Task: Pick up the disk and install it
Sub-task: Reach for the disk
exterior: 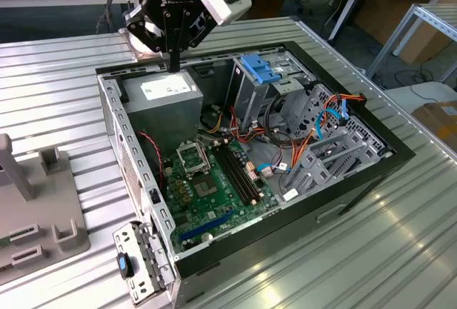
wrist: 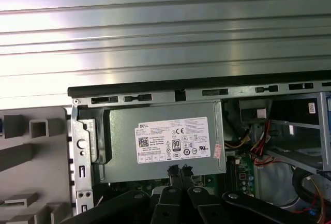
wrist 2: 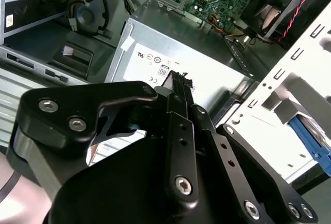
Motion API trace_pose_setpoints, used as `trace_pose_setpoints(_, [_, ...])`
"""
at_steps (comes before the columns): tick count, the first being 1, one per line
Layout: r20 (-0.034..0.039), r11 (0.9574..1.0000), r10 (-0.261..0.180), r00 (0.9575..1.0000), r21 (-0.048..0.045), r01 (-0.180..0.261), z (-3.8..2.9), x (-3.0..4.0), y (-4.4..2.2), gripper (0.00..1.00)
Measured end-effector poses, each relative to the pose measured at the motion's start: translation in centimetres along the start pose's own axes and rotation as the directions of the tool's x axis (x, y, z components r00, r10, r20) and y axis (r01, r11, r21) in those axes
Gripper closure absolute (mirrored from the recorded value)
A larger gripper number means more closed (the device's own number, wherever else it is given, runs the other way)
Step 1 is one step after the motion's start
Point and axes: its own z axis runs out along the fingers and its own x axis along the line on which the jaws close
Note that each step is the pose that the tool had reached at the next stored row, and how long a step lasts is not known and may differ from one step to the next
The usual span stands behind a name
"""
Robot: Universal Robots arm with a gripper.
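The disk (exterior: 305, 113) appears to be the grey slab with blue edging standing in the grey fixture outside the open computer case (exterior: 114, 134). I can't make out how firmly it is seated. It is well apart from the gripper (exterior: 173, 65), beyond the slotted side wall of the case.

The arm points its wrist straight down over one corner of the case. The black linkages narrow to fingers that hang vertically. In both wrist views the fingertips (wrist: 173, 170) are pressed together with nothing between them, and the gripper (wrist 2: 180, 79) holds nothing.

Right under the tips is the power supply (exterior: 164, 95). They are just above its labelled face (wrist: 173, 140), near the edge of the sticker, and I can't say whether they touch it.

The motherboard (exterior: 207, 180) lies lower in the case, on the far side of the power supply from the fingers. The case sits on a ribbed metal table (exterior: 57, 88), and the grey fixture (exterior: 36, 202) stands outside the case, off to one side of the arm.
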Motion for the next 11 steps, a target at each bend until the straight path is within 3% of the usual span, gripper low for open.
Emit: trace_pose_setpoints(11, [-0.0001, 1.0, 0.0, 1.0, 0.0001, 0.0, -0.02, 0.33, -0.03, 0.89])
